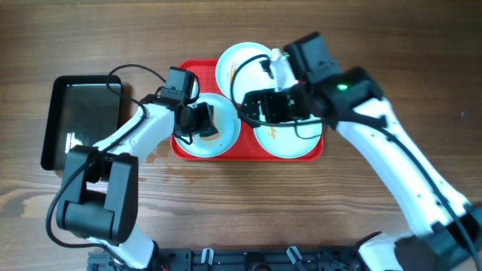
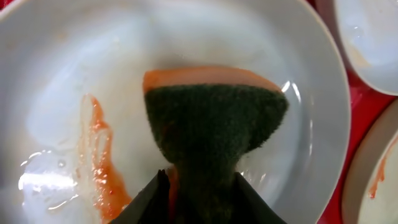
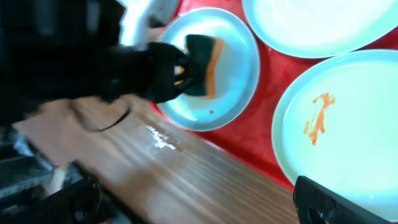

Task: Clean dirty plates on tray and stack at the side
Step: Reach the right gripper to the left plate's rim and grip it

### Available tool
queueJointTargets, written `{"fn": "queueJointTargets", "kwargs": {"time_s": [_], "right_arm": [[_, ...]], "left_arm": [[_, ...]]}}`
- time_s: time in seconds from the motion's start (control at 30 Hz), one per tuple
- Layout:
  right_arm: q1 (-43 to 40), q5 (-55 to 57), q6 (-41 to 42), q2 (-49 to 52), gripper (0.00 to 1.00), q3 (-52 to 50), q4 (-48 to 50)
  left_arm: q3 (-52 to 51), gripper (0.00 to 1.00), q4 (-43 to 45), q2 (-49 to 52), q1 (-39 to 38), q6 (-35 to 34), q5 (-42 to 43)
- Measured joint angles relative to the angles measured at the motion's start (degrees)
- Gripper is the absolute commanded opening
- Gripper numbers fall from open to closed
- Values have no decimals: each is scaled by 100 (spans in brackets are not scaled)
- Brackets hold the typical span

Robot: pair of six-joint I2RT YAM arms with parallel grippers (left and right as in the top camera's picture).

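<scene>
The step in hand looks to be scrubbing the plate at the left end of the tray (image 1: 179, 153). All three plates lie on the tray: the left plate (image 1: 226, 143) under the left arm, the right plate (image 1: 290, 147) at the tray's right end, and the far plate (image 1: 241, 60) at the tray's far side.

The left gripper (image 2: 202, 198) is clenched on a sponge (image 2: 214, 118), with the green scouring face showing and the orange foam behind it. The sponge's end sits near the middle of the left plate. An orange smear (image 2: 99, 162) lies beside the sponge and apart from it, so that patch does not look wiped.

To do this well, the sponge should sweep sideways across the smear with the green face pressed flat. Light, even pressure should do. Strokes are best kept short and inside the rim, because a hard push could slide the plate against its neighbours or off the tray's left edge.

The right gripper (image 1: 265, 107) hangs over the right plate with its fingers spread wide and nothing between them. It could steady the left plate's rim if the plate skids. The right plate carries its own orange streak (image 3: 317, 118). A black tray (image 1: 83, 120) lies on the table beyond the tray's left end.
</scene>
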Motion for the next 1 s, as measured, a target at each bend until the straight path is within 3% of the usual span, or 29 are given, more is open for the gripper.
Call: {"fn": "queueJointTargets", "kwargs": {"time_s": [0.1, 0.2, 0.23, 0.33, 0.4, 0.8, 1.0], "right_arm": [[17, 214, 245, 413, 100, 0, 216], [17, 181, 385, 914, 99, 0, 621], [17, 149, 378, 1084, 84, 7, 876], [17, 76, 339, 1532, 59, 7, 1128], [17, 74, 354, 1751, 50, 7, 1222], [17, 125, 535, 2785, 50, 7, 1915], [28, 201, 682, 2885, 38, 7, 2111]], "left_arm": [[0, 30, -90, -7, 85, 0, 2], [0, 39, -170, -17, 118, 0, 2], [2, 41, -210, -17, 118, -17, 0], [2, 42, -267, -17, 118, -2, -2], [2, 39, -275, -17, 122, -2, -2], [2, 38, -295, -17, 122, -2, 0], [2, 38, -284, -17, 122, -2, 0]]}}
